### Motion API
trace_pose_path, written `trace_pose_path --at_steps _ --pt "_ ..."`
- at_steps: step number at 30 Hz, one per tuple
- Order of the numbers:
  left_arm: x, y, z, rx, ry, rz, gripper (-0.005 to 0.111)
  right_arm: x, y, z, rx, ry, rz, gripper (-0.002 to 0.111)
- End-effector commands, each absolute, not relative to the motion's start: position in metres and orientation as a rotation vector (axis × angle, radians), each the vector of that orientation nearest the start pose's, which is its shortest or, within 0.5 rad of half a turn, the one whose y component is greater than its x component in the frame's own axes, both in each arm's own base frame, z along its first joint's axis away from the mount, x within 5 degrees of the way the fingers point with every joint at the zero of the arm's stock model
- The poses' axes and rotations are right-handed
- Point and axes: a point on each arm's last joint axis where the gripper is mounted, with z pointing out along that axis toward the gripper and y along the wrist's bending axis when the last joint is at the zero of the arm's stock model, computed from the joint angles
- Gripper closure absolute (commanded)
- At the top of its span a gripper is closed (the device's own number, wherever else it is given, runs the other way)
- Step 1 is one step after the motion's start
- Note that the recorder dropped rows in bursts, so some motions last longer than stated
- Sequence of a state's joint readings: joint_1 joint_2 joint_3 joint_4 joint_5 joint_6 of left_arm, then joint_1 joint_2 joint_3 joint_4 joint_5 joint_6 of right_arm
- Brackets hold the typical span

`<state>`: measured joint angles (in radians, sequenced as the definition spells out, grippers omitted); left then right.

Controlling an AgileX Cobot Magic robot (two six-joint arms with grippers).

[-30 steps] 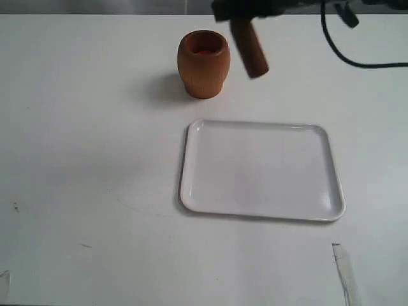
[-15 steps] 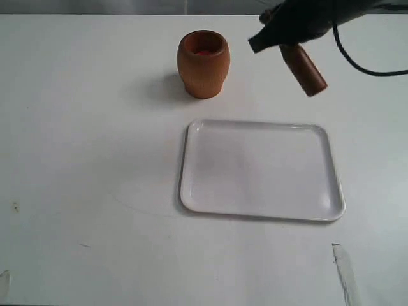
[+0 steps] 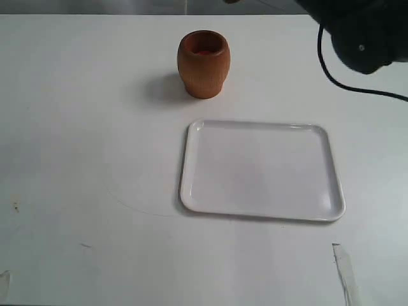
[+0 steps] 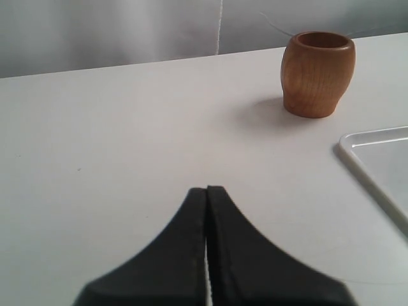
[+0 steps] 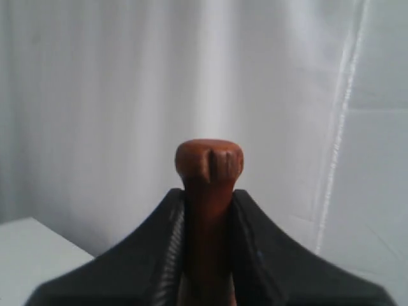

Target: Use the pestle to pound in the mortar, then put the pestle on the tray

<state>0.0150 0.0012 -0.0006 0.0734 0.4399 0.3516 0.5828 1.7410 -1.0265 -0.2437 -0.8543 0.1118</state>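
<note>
The light-brown mortar [image 3: 203, 65] stands upright at the back of the table, also seen in the left wrist view as the mortar [image 4: 317, 74]. In front of it lies the white tray [image 3: 331, 191], whose corner the tray [image 4: 376, 166] shows in the left wrist view. The dark reddish pestle [image 5: 209, 166] is clamped between the fingers of my right gripper [image 5: 208, 194], knob end sticking out past the tips, facing a white curtain. In the exterior view only the right arm's black body [image 3: 363, 32] shows at the top right; the pestle is hidden there. My left gripper [image 4: 206, 190] is shut, well short of the mortar.
A black cable [image 3: 357, 86] loops from the right arm above the table's back right. A strip of tape [image 3: 343, 271] lies near the front right edge. White curtain hangs behind the table.
My right arm has swung right and up with the pestle, away from the mortar. The pestle, visible beside the mortar before, is now out of sight in the exterior view.
</note>
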Motion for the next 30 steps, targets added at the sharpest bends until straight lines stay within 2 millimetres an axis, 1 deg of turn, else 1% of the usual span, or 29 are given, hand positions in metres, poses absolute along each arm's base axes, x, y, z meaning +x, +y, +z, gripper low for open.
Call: trace_pose_path --at_steps 1,4,7,10,13,15,17,20,27,29,30 --pt "0.051 0.003 0.174 0.361 1.897 0.302 0.107 0.331 0.223 0.252 -0.447 1.152 0.783 0.108" --pt "0.051 0.003 0.174 0.361 1.897 0.302 0.107 0.349 0.219 0.215 -0.391 1.236 0.836 0.108" --pt "0.051 0.003 0.174 0.361 1.897 0.302 0.107 0.366 0.224 0.198 -0.4 1.264 0.886 0.108" --pt "0.051 0.003 0.174 0.361 1.897 0.302 0.107 0.377 0.235 0.195 -0.458 1.232 0.918 0.108" --pt "0.051 0.003 0.174 0.361 1.897 0.302 0.107 0.385 0.244 0.208 -0.514 1.164 0.94 0.108" --pt "0.051 0.003 0.174 0.361 1.897 0.302 0.107 0.388 0.249 0.21 -0.576 1.187 0.923 0.108" --pt "0.051 0.003 0.174 0.361 1.897 0.302 0.107 0.39 0.25 0.206 -0.606 1.225 0.892 0.108" --pt "0.051 0.003 0.174 0.361 1.897 0.302 0.107 0.393 0.251 0.191 -0.615 1.288 0.868 0.108" --pt "0.051 0.003 0.174 0.361 1.897 0.302 0.107 0.399 0.252 0.137 -0.596 1.41 0.862 0.108" --pt "0.051 0.003 0.174 0.361 1.897 0.302 0.107 0.399 0.252 0.127 -0.596 1.441 0.865 0.108" --pt "0.051 0.003 0.174 0.361 1.897 0.302 0.107 0.399 0.252 0.126 -0.601 1.447 0.864 0.108"
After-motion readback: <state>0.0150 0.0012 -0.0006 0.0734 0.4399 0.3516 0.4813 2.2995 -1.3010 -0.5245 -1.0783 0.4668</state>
